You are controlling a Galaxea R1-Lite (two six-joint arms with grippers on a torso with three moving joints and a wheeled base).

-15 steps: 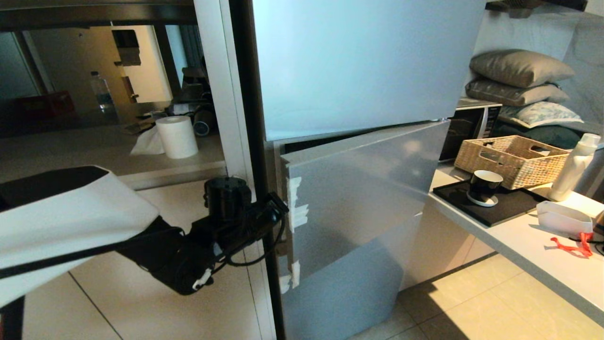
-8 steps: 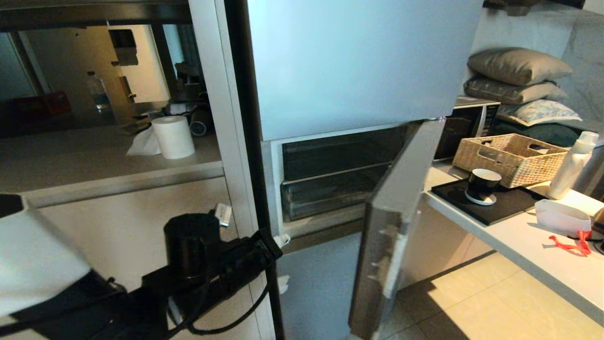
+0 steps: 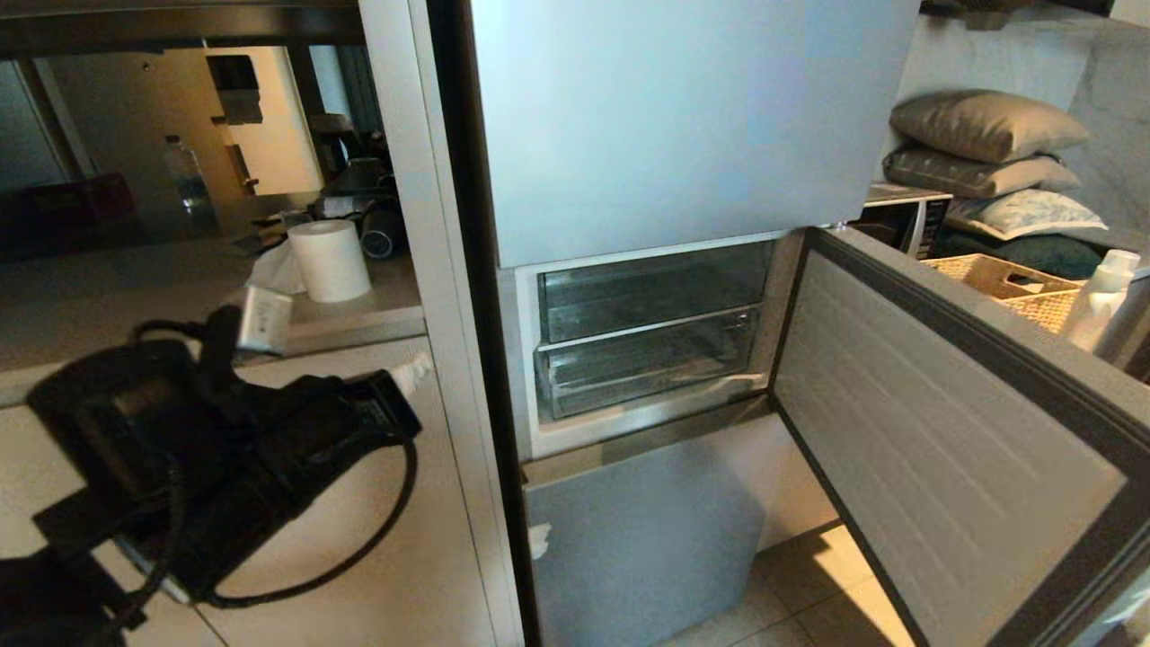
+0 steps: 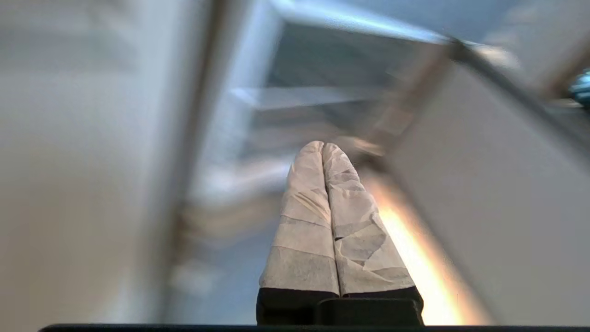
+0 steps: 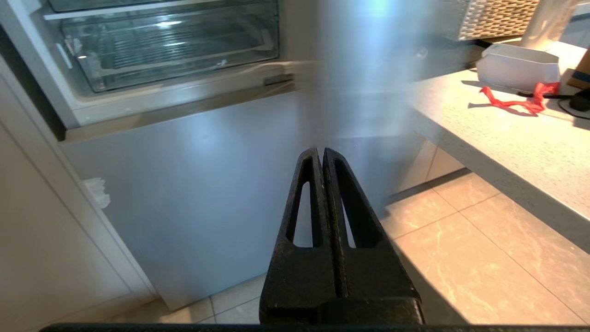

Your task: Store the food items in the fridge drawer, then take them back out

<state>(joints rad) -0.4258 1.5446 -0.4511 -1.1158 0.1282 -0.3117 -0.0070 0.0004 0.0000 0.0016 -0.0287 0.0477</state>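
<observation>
The drawer (image 3: 647, 373) sits shut, the lower of two clear bins inside the fridge, whose door (image 3: 943, 431) stands wide. It looks like light, stiff, slick plastic, so the best hold is probably under the front lip at the middle, pulled straight so it doesn't skew. The left hand (image 4: 325, 150), fingers together and empty, is off to the fridge's left; the right hand (image 5: 321, 154), also closed, hangs low before it. No food shows
</observation>
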